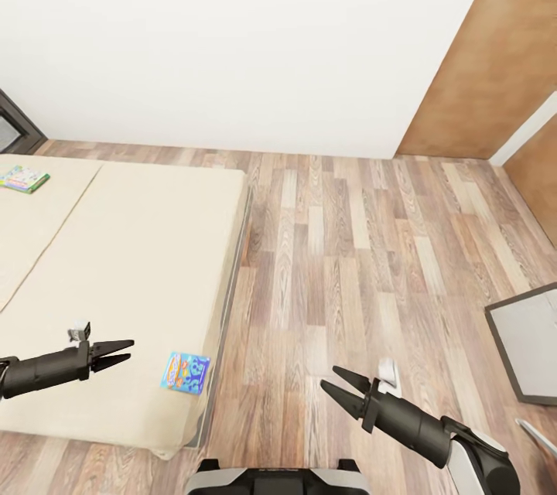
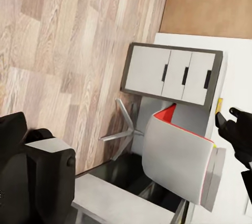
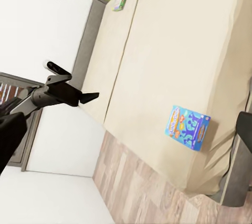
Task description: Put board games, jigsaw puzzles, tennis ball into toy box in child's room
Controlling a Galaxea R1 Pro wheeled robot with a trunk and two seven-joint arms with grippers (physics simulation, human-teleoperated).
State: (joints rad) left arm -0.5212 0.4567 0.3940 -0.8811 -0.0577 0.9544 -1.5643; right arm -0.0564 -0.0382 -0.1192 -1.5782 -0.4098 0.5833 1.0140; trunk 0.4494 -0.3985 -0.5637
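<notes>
Both games lie untouched on the bed [image 1: 116, 247]: blue game [image 1: 186, 373] near, another [image 1: 24, 179] far left; both grippers, left [image 1: 116, 352] and right [image 1: 340, 387], seemingly parted, hold nothing.

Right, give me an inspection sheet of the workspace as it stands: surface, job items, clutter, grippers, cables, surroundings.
Surface: beige bed, plain mattress, on a wood-plank floor.
Job's things: blue board game flat near the bed's near corner; second board game, greenish-white cover, flat at the far left of the bed. Both untouched.
Clutter: nothing seen.
Grippers: left gripper open, empty, over the bed beside the blue board game; right gripper open, empty, over the floor.
Cables: nothing seen.
Surroundings: white wall; corner of a dark-framed white drawer unit at right; the same unit and a chair in the left wrist view.
</notes>
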